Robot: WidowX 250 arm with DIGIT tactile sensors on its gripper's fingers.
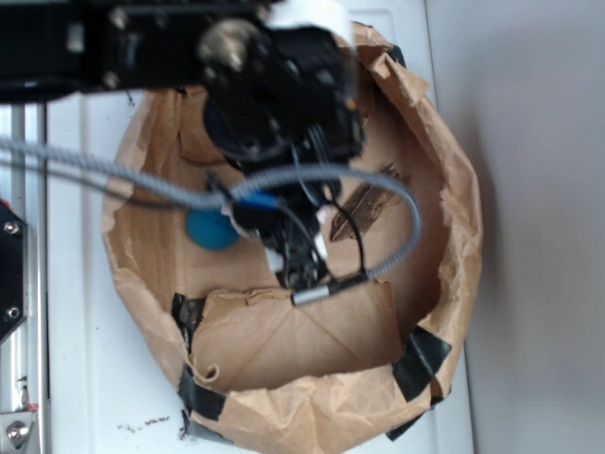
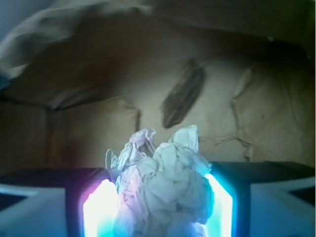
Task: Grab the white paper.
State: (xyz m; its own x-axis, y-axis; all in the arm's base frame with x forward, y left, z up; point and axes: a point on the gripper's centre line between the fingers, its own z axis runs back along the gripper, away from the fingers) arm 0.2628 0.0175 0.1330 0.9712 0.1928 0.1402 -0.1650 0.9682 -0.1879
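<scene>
Paper between my pads

Wrist view says it all: white paper (image 2: 165, 190) wedged in my tool (image 2: 158, 207), pads pressing both sides, deep in the brown bag (image 1: 444, 284) mid-surface. Grasp looks made. Next, I reckon: lift straight up, clear of the teal ball (image 1: 210, 230).

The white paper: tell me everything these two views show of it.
The white paper is a crumpled off-white wad, deeply wrinkled, with ragged peaks on top. In the wrist view it sits between the gripper jaws, whose glowing inner faces press its sides and tint it blue-pink. Brown bag lining lies behind. The exterior view hides it under the arm.
</scene>
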